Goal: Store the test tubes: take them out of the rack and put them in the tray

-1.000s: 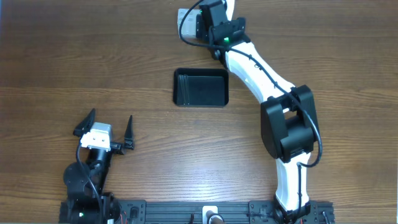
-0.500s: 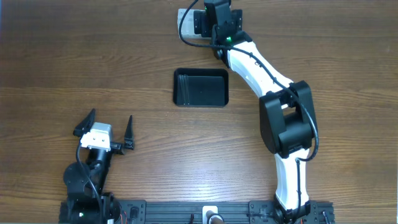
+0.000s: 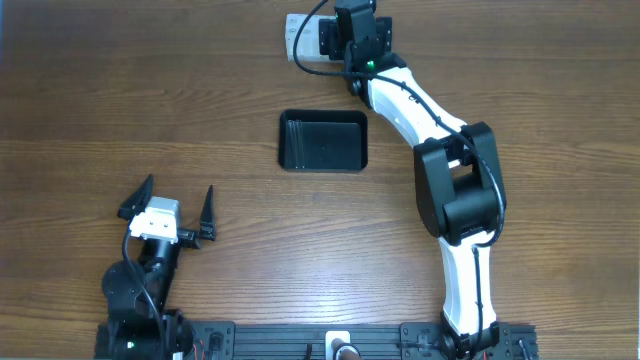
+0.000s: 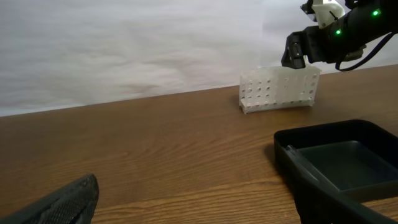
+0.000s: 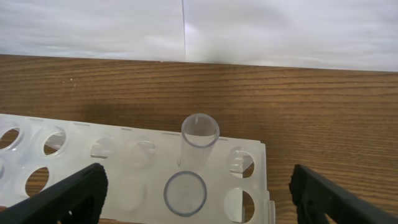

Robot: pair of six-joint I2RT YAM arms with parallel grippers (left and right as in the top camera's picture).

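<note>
Here's the right arm (image 3: 400,90) stretched all the way to the far edge of the bench (image 3: 120,100), right jaws spread wide and empty, hanging over the end of the white rack (image 3: 303,33). From the wrist you see the target: one clear test tube (image 5: 199,140) standing upright one hole in from the end of the rack (image 5: 93,165), and a second tube (image 5: 185,194) in the hole just beside it. The black tray (image 3: 322,116) waits mid-bench, on the near side of the rack and apart from it. The left arm (image 3: 150,250) sits at the near left corner, left jaws released too, holding nothing. The step in hand looks like the line-up for a pick, and the trick is centring: put one tube squarely between the jaws so the neighbour isn't nipped along with it (they stand close), come straight down, close on the glass above the rack top, then lift dead vertical until the tube clears its hole. That light rack could tip or drag otherwise.
</note>
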